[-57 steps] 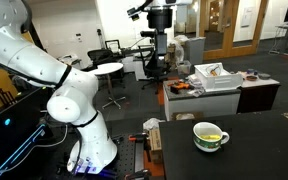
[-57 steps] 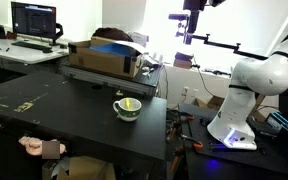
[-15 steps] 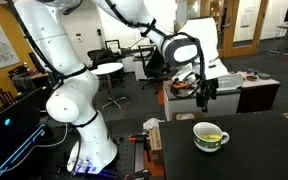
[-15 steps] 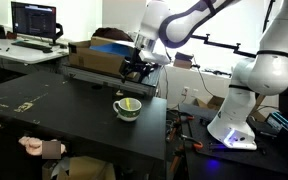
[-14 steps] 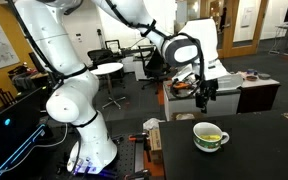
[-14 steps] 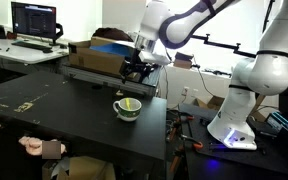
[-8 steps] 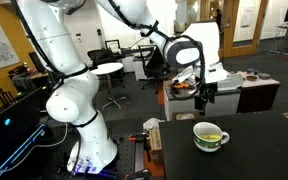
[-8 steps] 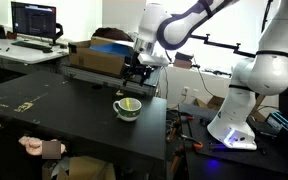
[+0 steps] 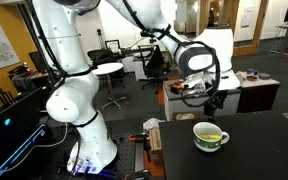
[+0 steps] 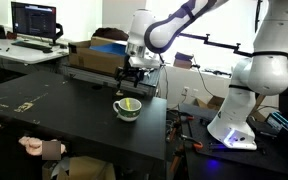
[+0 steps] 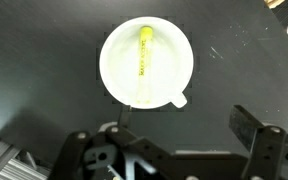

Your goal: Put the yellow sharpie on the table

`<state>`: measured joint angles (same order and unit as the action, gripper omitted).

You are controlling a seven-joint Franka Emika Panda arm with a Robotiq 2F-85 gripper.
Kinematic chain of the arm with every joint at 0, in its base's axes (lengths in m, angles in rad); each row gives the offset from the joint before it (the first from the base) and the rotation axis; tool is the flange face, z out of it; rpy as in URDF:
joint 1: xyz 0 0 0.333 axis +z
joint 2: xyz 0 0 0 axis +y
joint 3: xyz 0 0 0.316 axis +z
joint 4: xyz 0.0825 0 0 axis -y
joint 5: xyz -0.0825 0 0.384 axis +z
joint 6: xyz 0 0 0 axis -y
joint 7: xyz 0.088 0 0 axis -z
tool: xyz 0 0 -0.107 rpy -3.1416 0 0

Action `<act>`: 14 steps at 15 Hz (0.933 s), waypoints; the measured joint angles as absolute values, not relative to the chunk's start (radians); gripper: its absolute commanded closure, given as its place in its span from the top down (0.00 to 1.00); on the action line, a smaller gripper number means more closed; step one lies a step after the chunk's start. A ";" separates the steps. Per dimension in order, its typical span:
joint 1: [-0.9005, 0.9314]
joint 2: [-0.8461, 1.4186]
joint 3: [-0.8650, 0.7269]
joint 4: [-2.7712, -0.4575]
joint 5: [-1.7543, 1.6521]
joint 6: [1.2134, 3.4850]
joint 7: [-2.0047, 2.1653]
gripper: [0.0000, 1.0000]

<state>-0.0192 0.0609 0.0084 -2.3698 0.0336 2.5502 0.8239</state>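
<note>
Currently the yellow sharpie [image 11: 141, 52] is seen lying inside the white mug [image 11: 174, 62], upper centre of the wrist view, so it is not yet on the table [image 11: 39, 60]. The gripper [image 11: 179, 125] is hung over the mug, jaws spread and empty, presumably so the pen can be straddled lengthwise from above. A narrow reach past the rim is judged necessary.

There is one claw [image 11: 179, 135]. Under it stands one mug [image 11: 114, 72], holding one yellow sharpie [image 11: 141, 52]. One table [image 11: 34, 50] spreads beneath the claw. In an exterior view, one cardboard box [image 10: 99, 60] and one monitor [image 10: 34, 20] sit beyond the claw.
</note>
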 measured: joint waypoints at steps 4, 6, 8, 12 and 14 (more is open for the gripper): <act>-0.019 0.114 0.000 -2.323 0.062 2.531 0.805 1.00; -0.017 0.125 0.000 -2.314 0.094 2.504 0.785 1.00; -0.017 0.132 0.000 -2.307 0.131 2.472 0.754 1.00; -0.018 0.146 -0.006 -2.286 0.154 2.398 0.737 1.00; -0.018 0.155 -0.014 -2.284 0.154 2.391 0.734 1.00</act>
<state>-0.0178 0.1546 -0.0141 -2.2842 0.1537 2.3909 0.7344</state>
